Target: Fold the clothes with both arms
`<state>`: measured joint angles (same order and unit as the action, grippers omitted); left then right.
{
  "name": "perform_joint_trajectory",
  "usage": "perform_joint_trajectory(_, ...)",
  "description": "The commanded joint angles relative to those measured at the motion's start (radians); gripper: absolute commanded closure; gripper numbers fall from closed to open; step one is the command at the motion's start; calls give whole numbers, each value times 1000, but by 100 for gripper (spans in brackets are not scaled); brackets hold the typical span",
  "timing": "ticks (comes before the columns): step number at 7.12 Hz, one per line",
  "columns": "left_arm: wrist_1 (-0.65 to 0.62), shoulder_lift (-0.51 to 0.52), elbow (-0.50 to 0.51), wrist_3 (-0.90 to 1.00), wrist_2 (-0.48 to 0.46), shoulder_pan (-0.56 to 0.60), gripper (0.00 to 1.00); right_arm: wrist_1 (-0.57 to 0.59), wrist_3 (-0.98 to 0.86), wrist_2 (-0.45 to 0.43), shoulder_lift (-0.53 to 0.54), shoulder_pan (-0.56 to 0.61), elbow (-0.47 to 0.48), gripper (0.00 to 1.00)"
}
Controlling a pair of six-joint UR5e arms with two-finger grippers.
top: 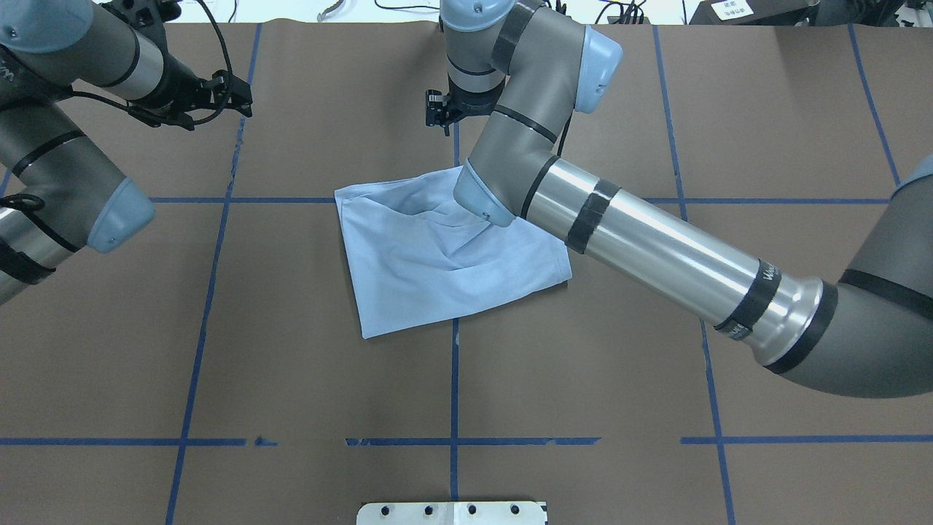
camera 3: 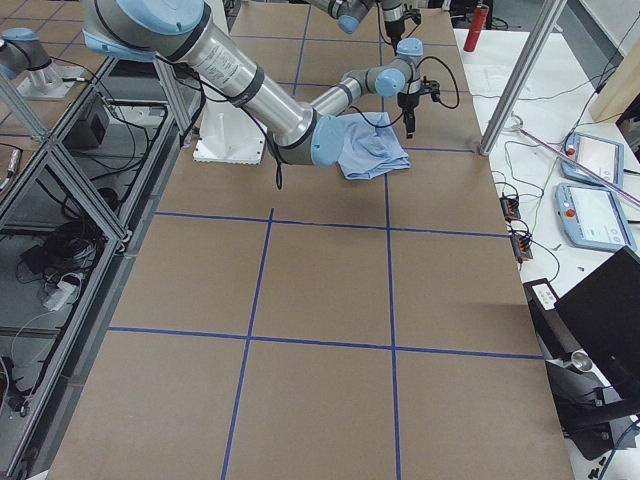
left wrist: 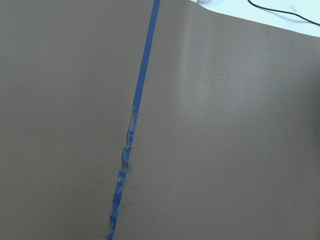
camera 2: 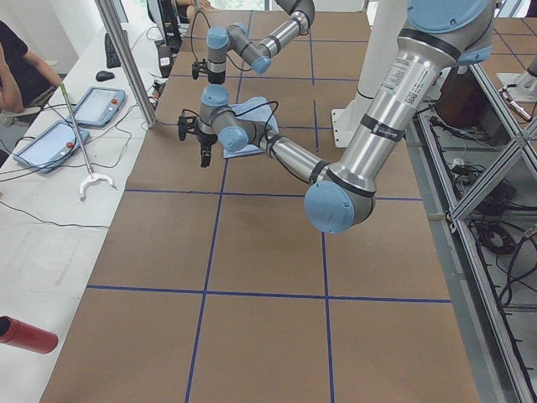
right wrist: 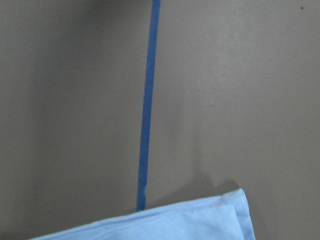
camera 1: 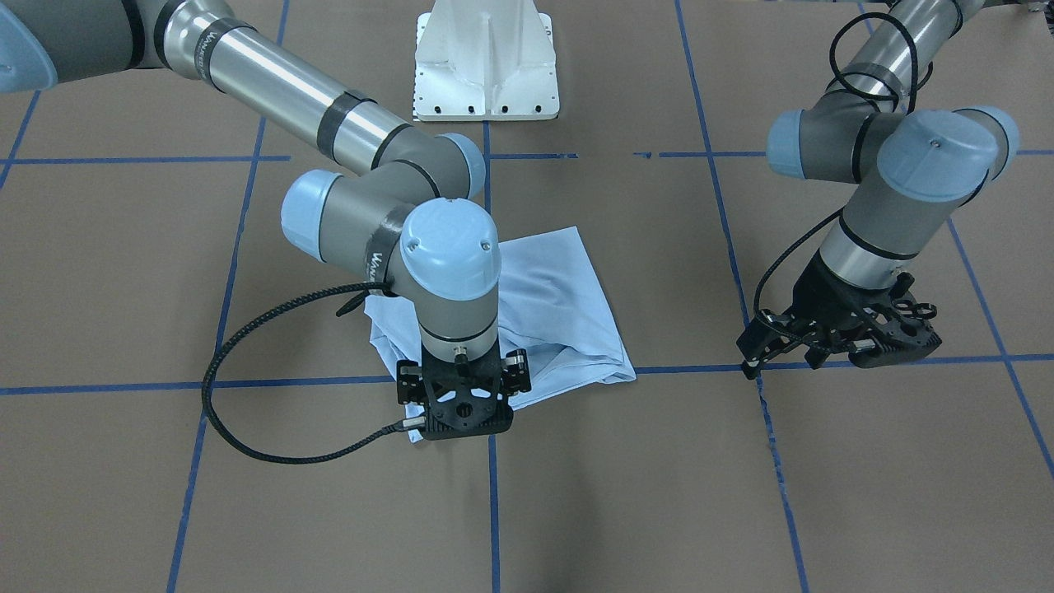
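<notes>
The pale light-blue T-shirt (top: 444, 255) lies folded into a rough square near the table's middle; it also shows in the front-facing view (camera 1: 560, 305). Its chest print is hidden. My right gripper (camera 1: 461, 422) hangs just over the shirt's edge farthest from the robot's base, fingers pointing down. It looks open and holds nothing. Its wrist view shows a shirt corner (right wrist: 200, 220) lying flat on the table. My left gripper (camera 1: 827, 350) hovers open and empty over bare table well off to the shirt's side; it also shows in the overhead view (top: 233, 95).
Brown paper with blue tape lines (top: 453, 379) covers the table. The white pedestal base (camera 1: 486, 66) stands at the robot's side. An operators' bench with tablets (camera 2: 92, 105), a metal post (camera 2: 126, 59) and a seated person (camera 2: 17, 63) lie beyond the far edge.
</notes>
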<state>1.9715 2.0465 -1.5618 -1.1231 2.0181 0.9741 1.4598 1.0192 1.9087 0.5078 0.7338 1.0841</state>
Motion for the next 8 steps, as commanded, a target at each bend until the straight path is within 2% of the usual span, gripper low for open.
perform_joint_trajectory(1, 1, -2, -3, -1, 2, -2, 0, 47, 241, 4, 76, -25, 62, 5)
perform_joint_trajectory(2, 1, -2, -3, -1, 2, -2, 0, 24, 290, -5, 92, -31, 50, 14)
perform_joint_trajectory(3, 1, -2, -3, -1, 2, -3, 0, -39, 306, -5, 92, -31, 25, 30)
perform_joint_trajectory(4, 1, -3, -3, -1, 2, -3, 0, -42, 327, -4, 87, -31, 25, 52)
perform_joint_trajectory(6, 1, -3, 0, 0, 2, -3, 0, -42, 338, -4, 90, -47, 27, 58)
perform_joint_trajectory(8, 1, -3, 2, 0, 2, -3, 0, -36, 337, 7, 92, -56, 30, 57)
